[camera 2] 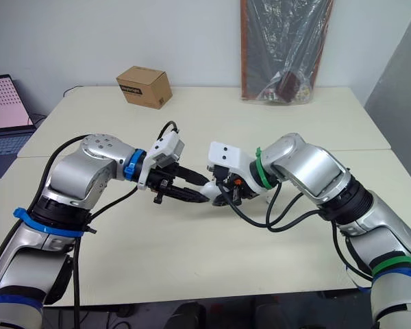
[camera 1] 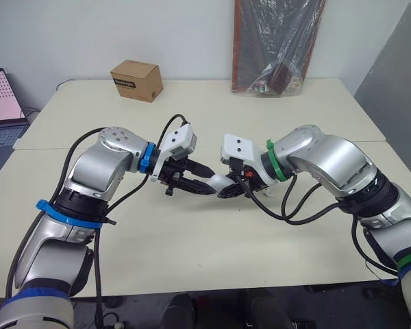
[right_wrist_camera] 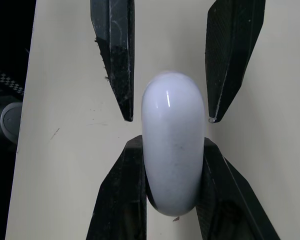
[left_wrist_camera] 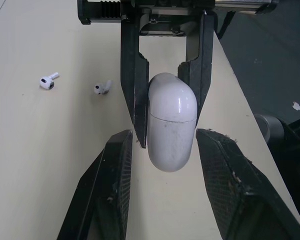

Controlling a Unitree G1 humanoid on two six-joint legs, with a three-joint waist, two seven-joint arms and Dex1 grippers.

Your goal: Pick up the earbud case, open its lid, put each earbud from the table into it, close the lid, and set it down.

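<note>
Presently, at the centre of the frame, both arms meet tip to tip low over the table (camera 1: 212, 253). The right gripper (right_wrist_camera: 171, 142) is clamped on the earbud case (right_wrist_camera: 172, 110), 1 finger pressed to each side of its body. The left gripper (left_wrist_camera: 162, 132) stands open, its 2 fingers straddling the case's free end and apart from it on both sides.

Key relation: the case's long axis runs along the line from one gripper to the other, so the free rounded end points straight into the left gripper's gap. The lid seam crosses the case between the 2 grips and reads as nearer the right gripper's side, though this is a judgement only. The left gripper is best placed for the next hold.

Further off, 2 earbuds (left_wrist_camera: 49, 81) (left_wrist_camera: 103, 87) lie on the table, near each other and well clear of the case. At the upper left, a cardboard box (camera 1: 137, 80) sits by the far edge.
</note>
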